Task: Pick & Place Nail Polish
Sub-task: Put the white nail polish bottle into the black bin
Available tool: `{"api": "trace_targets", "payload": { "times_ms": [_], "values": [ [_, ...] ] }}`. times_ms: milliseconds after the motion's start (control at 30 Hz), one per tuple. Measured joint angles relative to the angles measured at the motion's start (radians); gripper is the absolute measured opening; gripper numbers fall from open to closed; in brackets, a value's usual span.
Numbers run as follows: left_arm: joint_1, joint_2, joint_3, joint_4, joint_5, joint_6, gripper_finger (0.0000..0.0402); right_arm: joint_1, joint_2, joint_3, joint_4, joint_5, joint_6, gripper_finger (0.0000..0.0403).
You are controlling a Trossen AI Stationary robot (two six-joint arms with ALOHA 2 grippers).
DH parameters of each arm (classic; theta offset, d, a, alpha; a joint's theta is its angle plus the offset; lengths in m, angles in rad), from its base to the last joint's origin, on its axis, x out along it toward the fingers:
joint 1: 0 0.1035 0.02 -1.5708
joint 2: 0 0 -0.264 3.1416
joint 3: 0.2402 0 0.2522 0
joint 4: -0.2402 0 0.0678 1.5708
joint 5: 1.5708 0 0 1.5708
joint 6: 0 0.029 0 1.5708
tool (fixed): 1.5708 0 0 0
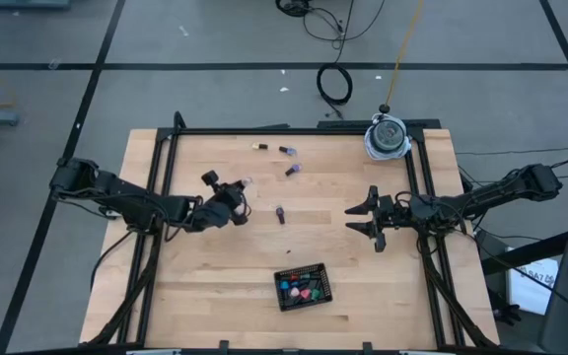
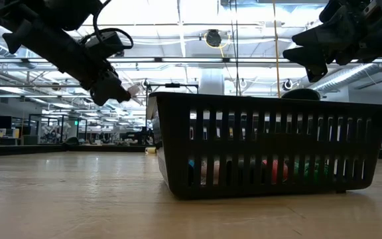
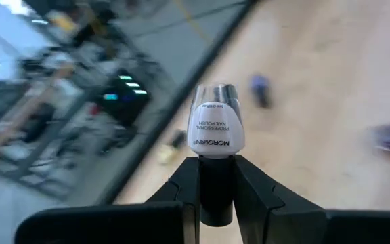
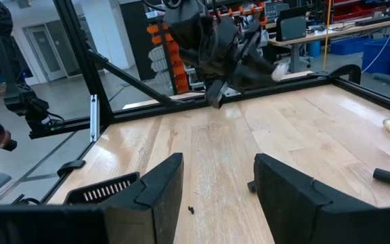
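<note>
Two dark, matte-black jointed arms, chunky at the joints. Left hand point(image 1: 237, 200) and right hand point(image 1: 371, 218) each two-fingered, in the same black. Fingers point(image 4: 156, 196) broad, blocky and angular, with flat inner faces and bevelled edges. Thin black cables looping along the left arm's housing. No markings or screws readable, possibly lost against the dark finish.
</note>
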Motion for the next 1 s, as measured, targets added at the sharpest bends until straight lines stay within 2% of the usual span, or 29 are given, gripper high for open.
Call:
{"api": "trace_targets", "payload": {
  "times_ms": [67,133,167,300,367,433,633,700,733,767,833,900,933,1000],
  "values": [
    [-0.012,0.0,0.0,0.026,-0.092,0.018,0.0046,0.0,0.0,0.0,0.0,0.0,0.0,0.0169],
    [-0.021,0.0,0.0,0.047,-0.112,0.023,0.0046,0.0,0.0,0.0,0.0,0.0,0.0,0.0169],
    [-0.021,-0.001,0.0,0.051,-0.076,0.01,0.0046,0.0,0.0,0.0,0.0,0.0,0.0,0.0169],
    [0.026,-0.001,0.0,0.046,0.21,-0.085,0.0046,0.0,0.0,0.0,0.0,0.0,0.0,0.0169],
    [0.052,-0.001,0.0,0.044,0.292,-0.124,0.0046,0.0,0.0,0.0,0.0,0.0,0.0,0.0169],
    [0.058,-0.001,0.0,0.044,0.226,-0.139,0.0046,0.0,0.0,0.0,0.0,0.0,0.0,0.0169],
    [0.011,-0.001,0.0,0.045,-0.141,-0.093,0.0046,0.0,0.0,0.0,0.0,0.0,0.0,0.0169],
    [-0.002,-0.001,0.0,0.046,-0.178,-0.106,0.0046,0.0,0.0,0.0,0.0,0.0,0.0,0.0169],
    [0.001,-0.001,0.0,0.047,-0.139,-0.138,0.0046,0.0,0.0,0.0,0.0,0.0,0.0,0.0169],
    [0.01,-0.001,0.0,0.054,-0.047,-0.165,0.0046,0.0,0.0,0.0,0.0,0.0,0.0,0.0169],
    [0.039,-0.001,0.0,0.09,0.223,-0.192,0.0046,0.0,0.0,0.0,0.0,0.0,0.0,0.0169],
    [0.063,-0.001,0.0,0.139,0.443,-0.198,0.0046,0.0,0.0,0.0,0.0,0.0,0.0,0.0169],
    [0.069,0.0,0.0,0.164,0.506,-0.198,0.0046,0.0,0.0,0.0,0.0,0.0,0.0,0.0169],
    [0.07,0.012,0.0,0.216,0.539,-0.199,0.0046,0.0,0.0,0.0,0.0,0.0,0.0,0.0169]
  ]
}}
